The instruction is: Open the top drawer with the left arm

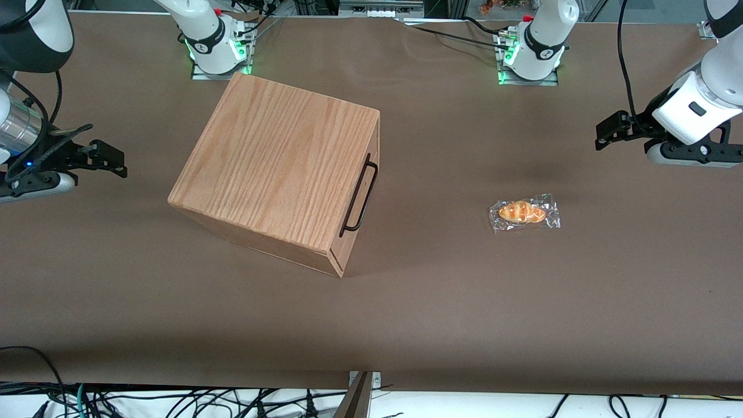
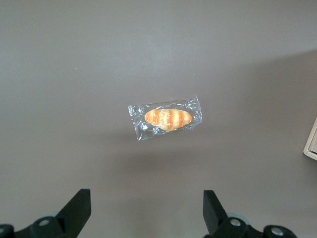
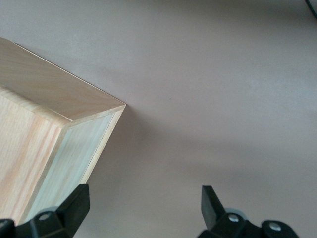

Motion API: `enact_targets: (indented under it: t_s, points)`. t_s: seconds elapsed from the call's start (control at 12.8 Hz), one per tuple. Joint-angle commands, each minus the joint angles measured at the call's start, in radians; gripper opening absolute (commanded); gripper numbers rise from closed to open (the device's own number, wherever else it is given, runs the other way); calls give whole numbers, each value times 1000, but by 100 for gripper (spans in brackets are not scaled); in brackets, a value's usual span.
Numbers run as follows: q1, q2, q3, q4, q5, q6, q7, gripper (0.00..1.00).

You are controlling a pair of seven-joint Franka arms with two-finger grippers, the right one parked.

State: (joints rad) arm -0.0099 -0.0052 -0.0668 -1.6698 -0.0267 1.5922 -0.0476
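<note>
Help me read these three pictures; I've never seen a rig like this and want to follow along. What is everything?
Two robot arms work at a brown table. One picture looks down from the front; the other two come from cameras on the arms' wrists. On the table stands a wooden box whose top drawer, shut, has a black handle. Toward the working arm's end lies a wrapped bun. The left arm's gripper hangs open above the bun, holding nothing.
</note>
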Motion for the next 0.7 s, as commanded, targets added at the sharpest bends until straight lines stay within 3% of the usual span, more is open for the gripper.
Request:
enact_targets:
  t_s: [0.0,0.62]
  points:
    - [-5,14,5,38,8,-26,17,100]
    - [-16,56,-13,41,7,-47,11,100]
